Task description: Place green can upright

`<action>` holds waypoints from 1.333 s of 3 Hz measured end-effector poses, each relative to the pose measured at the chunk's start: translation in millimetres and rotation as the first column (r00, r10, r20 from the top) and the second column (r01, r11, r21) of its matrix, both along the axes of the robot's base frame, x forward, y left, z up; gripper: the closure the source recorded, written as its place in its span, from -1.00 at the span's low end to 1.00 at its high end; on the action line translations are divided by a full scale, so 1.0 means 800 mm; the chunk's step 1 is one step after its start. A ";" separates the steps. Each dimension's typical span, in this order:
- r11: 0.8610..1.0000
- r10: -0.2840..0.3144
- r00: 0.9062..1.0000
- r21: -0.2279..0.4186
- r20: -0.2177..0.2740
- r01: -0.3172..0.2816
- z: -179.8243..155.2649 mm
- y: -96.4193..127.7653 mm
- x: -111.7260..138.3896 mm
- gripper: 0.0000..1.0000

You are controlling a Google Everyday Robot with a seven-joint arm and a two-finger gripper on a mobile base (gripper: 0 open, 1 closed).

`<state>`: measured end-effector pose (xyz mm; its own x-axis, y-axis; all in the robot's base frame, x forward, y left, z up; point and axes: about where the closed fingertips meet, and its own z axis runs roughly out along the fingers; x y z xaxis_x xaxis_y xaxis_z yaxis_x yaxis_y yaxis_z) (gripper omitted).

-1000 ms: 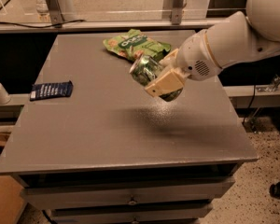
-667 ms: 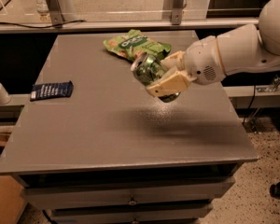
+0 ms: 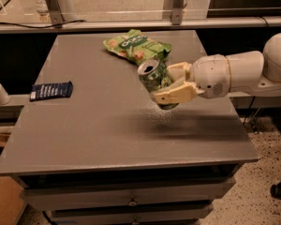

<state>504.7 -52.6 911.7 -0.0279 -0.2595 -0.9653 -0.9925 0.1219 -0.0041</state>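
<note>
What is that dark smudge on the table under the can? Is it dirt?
Camera view: not dirt, it is a shadow on the grey table. It is cast by the pincer and the arm, which hold the green can tilted above the top, so the light seems to come from overhead. The can's silver top shines a little.

Gripper (image 3: 164, 82) above table (image 3: 107, 125) hides middle of green can (image 3: 152, 75); arm (image 3: 243, 71) cut off right
</note>
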 end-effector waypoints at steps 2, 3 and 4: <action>0.991 0.108 0.991 0.074 0.082 -0.114 -0.025 0.001 -0.024 1.00; 0.988 0.141 0.983 -0.081 0.115 -0.132 -0.042 0.015 -0.030 0.67; 0.931 0.112 0.983 -0.361 0.145 -0.053 -0.052 0.019 -0.034 0.20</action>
